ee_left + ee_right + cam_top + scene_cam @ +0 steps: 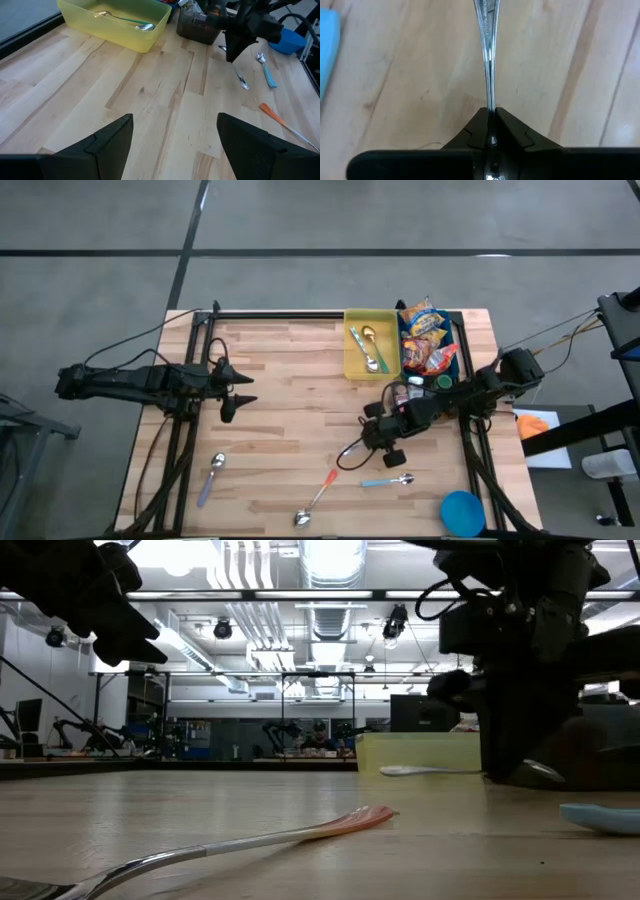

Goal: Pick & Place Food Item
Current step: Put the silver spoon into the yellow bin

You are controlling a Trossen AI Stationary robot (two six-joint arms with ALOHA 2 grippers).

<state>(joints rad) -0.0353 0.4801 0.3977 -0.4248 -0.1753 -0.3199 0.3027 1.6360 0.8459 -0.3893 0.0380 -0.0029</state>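
Silver metal spoon (488, 60), slim shiny handle, pinched in right hand (490, 116)

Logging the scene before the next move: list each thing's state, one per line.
right gripper: shut on metal spoon
left gripper: open, empty, above the table
yellow bin: holds a green-handled spoon
dark bin: filled with snack packets
orange-handled spoon: lying flat
blue-handled spoon: lying flat

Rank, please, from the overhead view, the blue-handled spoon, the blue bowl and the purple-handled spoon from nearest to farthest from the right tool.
From the right tool:
1. Blue-handled spoon, just below it in the picture.
2. Blue bowl, at the table's lower right corner.
3. Purple-handled spoon, far across on the left.
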